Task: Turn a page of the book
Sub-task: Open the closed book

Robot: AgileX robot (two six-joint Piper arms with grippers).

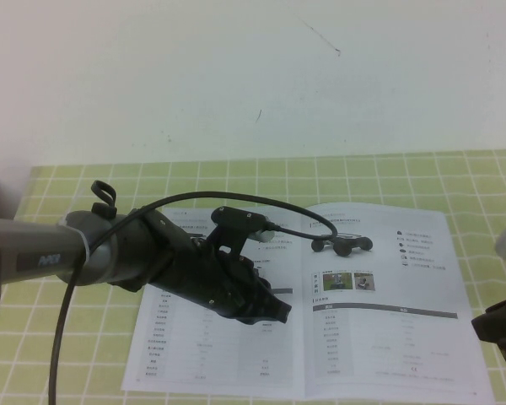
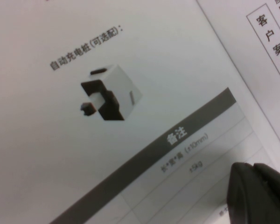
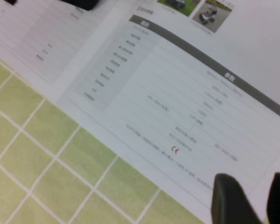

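I see the green-checked table (image 1: 379, 173) carrying the book (image 1: 388, 337), which lies open and flat toward six o'clock. My left arm reaches across it, and the left claw (image 1: 274, 310) hovers low over the left leaf at about eight o'clock from the spine; it is pressed together. The right claw (image 3: 249, 198) waits at four o'clock, off the book's lower right corner, its fingers spread and empty. I judge the turn not yet begun: the page (image 1: 405, 278) on the right lies flat. Next, a claw must catch one leaf's edge alone and lift it over. The left arm hides much of the left leaf.
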